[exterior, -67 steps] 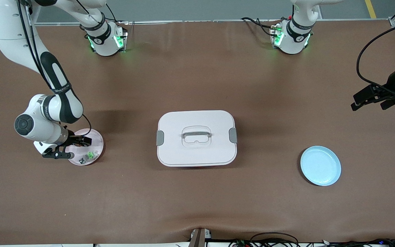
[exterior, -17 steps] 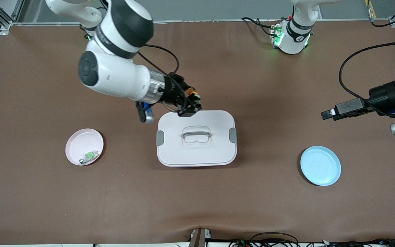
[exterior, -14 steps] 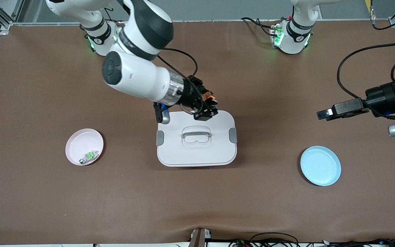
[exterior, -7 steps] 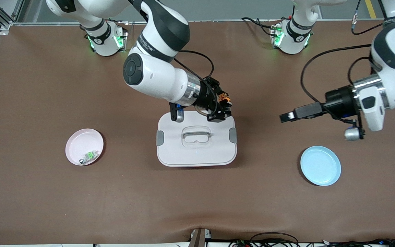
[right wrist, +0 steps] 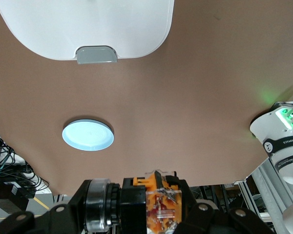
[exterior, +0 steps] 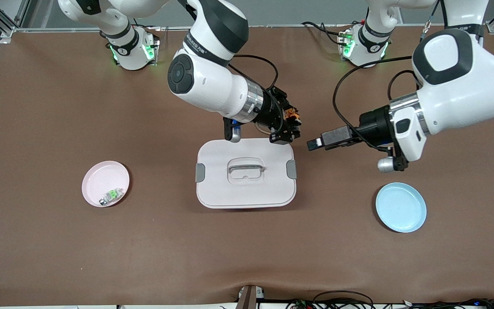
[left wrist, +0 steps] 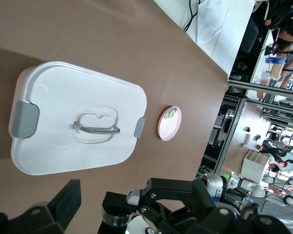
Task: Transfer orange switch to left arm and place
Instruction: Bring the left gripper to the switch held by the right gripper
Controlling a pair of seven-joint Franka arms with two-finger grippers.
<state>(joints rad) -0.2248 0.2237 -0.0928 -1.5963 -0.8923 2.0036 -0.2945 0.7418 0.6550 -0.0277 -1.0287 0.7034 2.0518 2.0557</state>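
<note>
Orange switch (exterior: 291, 115) up in the air, pinched in the closed fingers of the right hand (exterior: 289, 127), over the edge of the box (exterior: 245, 172) farthest from the front camera, at the corner toward the left arm's end of the counter (exterior: 58, 240). Seen close in the right wrist view as an orange and black body (right wrist: 160, 204) wedged between the black finger blocks. White box lying shut on the counter, grey latches on its two short sides and a grey-trimmed handle (exterior: 245, 166) in the middle of the lid. Left hand (exterior: 315, 143) hanging in the air just beside the box's latch on the left arm's side, over bare counter, level with the right hand and pointing toward it, a small gap between the two; fingers spread wide, nothing between them. Right arm (exterior: 204, 81) reaching down from its base over the middle of the counter; left arm (exterior: 457, 90) bent in from its own end. Blue plate (exterior: 401, 207) on the counter toward the left arm's end, nearer the front camera than the left hand. Pink plate (exterior: 105, 183) toward the right arm's end, well apart from the box, with a small green-and-silver part (exterior: 111, 196) lying in it.
</note>
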